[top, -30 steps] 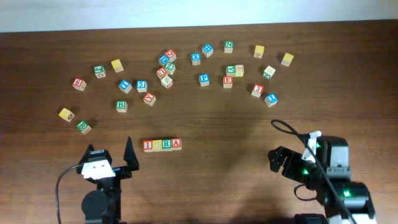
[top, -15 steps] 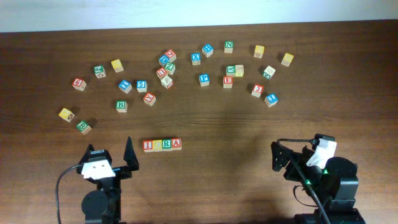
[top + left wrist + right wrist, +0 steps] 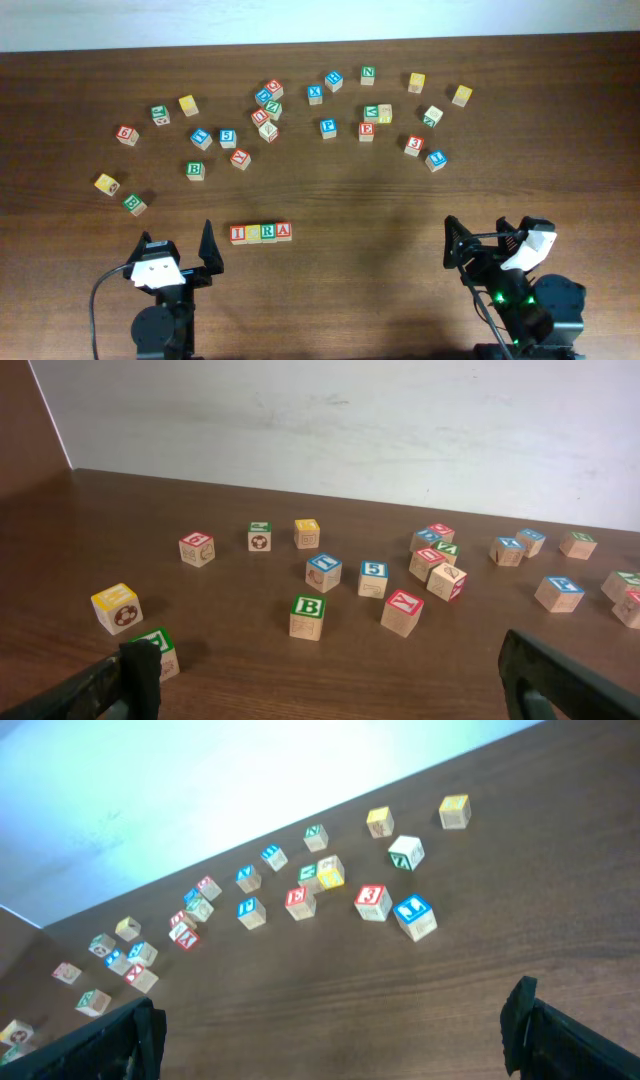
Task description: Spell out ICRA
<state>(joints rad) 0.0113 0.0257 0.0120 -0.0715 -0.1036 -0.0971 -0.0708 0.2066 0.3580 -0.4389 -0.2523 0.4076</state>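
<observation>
1. Left gripper [image 3: 177, 248]: the jaws are spread to their widest with nothing between them. It sits at the front edge of the desk [image 3: 360, 290], left of the finished line, near it but apart.
2. Right gripper [image 3: 490, 243]: the jaws are equally wide and empty. It sits at the front edge toward the right front corner, well apart from the line.
3. ICRA row [image 3: 261, 232]: four cubes lie side by side, apparently touching, near the front edge and left of centre. In order they are the red I cube [image 3: 238, 234], yellow-faced block [image 3: 253, 233], green R cube [image 3: 268, 232] and red A cube [image 3: 284, 231]. The print on the yellow face is too small to read.
4. Loose cubes [image 3: 328, 127]: these are scattered across the far half of the desk, well apart from the row. Neither wrist view shows the row.
5. Judgement: placing appears complete, and the step in hand is drawing the right arm back to rest.
6. Recommendation: keep both arms at the front edge. The left gripper's inner finger is the nearest hazard, and a sideways brush would break the line. If the yellow face needs confirming, inspect it without lifting.
</observation>
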